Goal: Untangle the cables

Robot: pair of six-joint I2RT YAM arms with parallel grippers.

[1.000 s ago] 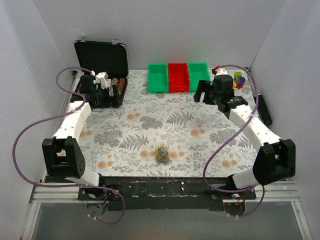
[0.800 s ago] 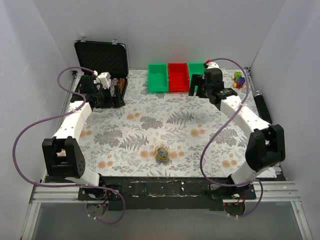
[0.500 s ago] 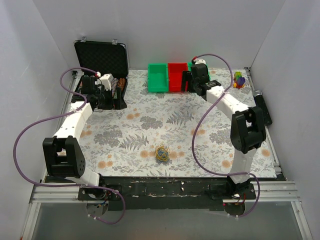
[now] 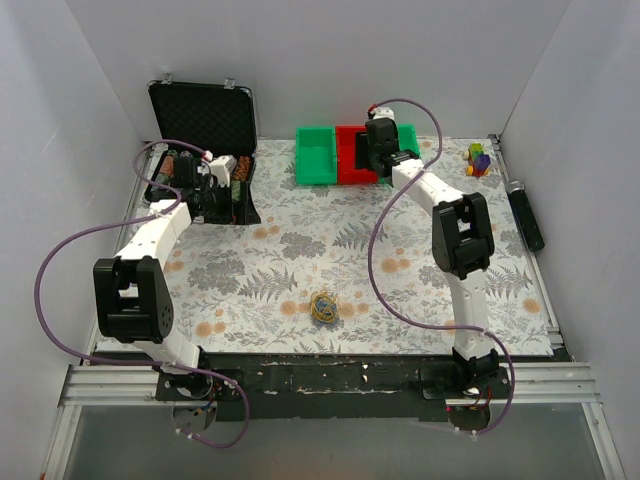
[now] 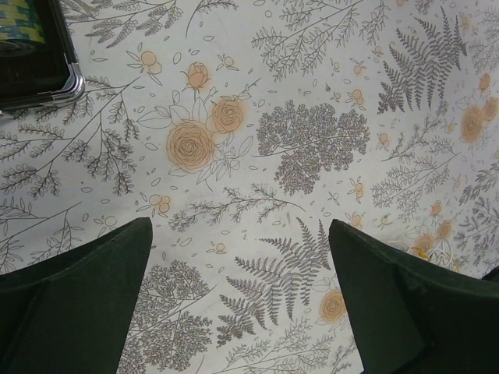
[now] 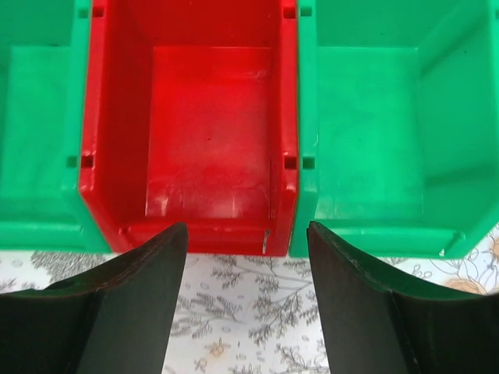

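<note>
Cables (image 4: 323, 306) sit in one tight little knot of yellow, blue and green at 6 o'clock on the tabletop (image 4: 400, 240), close to the near edge, and nothing is touching them. By my reading the untangling has not begun: no strand is pulled free, so the reach, the grip and all the teasing apart are left to do.

Left end effector (image 5: 238, 241) hangs at 10 o'clock beside the open black case (image 4: 200, 110). Its fingers are spread wide and empty, with only flowered cloth showing between them. Right end effector (image 6: 245, 241) is up at 12 o'clock, looking at a slant towards the red bin (image 6: 210, 117) between the two green bins (image 4: 315, 155). Its jaws stand apart with nothing in them. Both are well apart from the bundle.

Against a second ago, the big change is the right arm. It has swung from 2 o'clock, near the right-hand corner, across to the middle of the far edge, its elbow folding in over the cloth. The left arm has shifted only slightly by the case. The knot has not budged.
</note>
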